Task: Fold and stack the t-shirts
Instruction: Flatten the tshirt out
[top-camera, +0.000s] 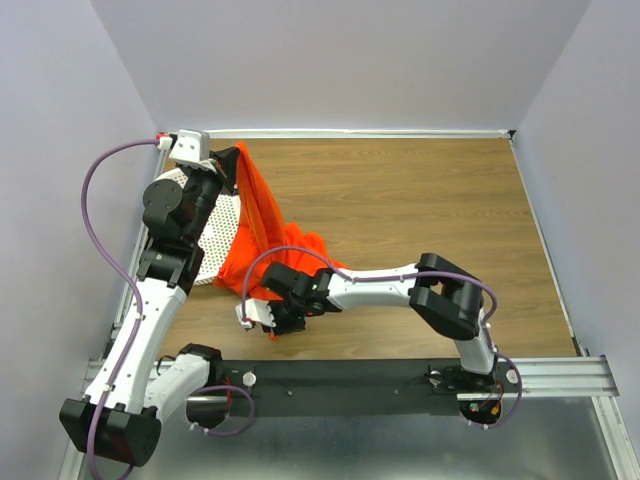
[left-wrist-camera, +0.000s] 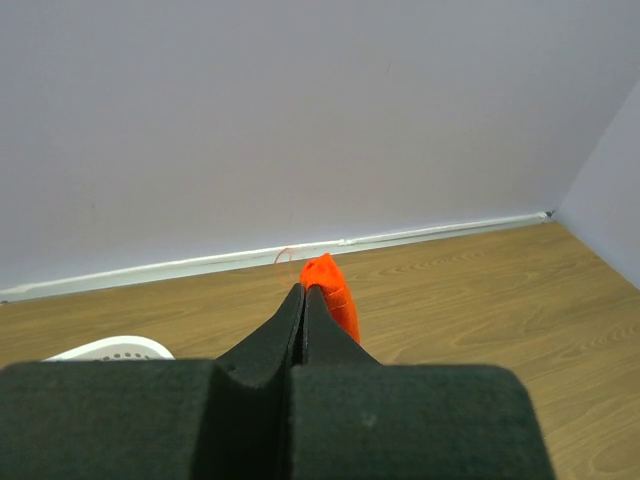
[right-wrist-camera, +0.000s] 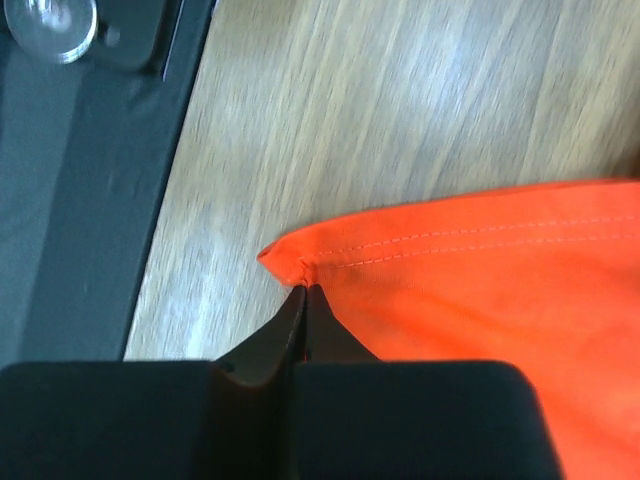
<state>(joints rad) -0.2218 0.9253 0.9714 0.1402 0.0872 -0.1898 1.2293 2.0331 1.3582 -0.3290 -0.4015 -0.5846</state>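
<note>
One bright orange-red t-shirt (top-camera: 262, 225), unfolded and crumpled, runs as a drawn-out, gathered band from the far left corner toward the near left. Its lower part bunches on the tabletop (top-camera: 430, 200), where a stitched hem corner shows.

Light is even and soft throughout, with hardly any shadow. In the right wrist view the table (right-wrist-camera: 400, 90) grain looks smeared, perhaps from motion, while the t-shirt (right-wrist-camera: 480, 300) stitching is sharp.
</note>
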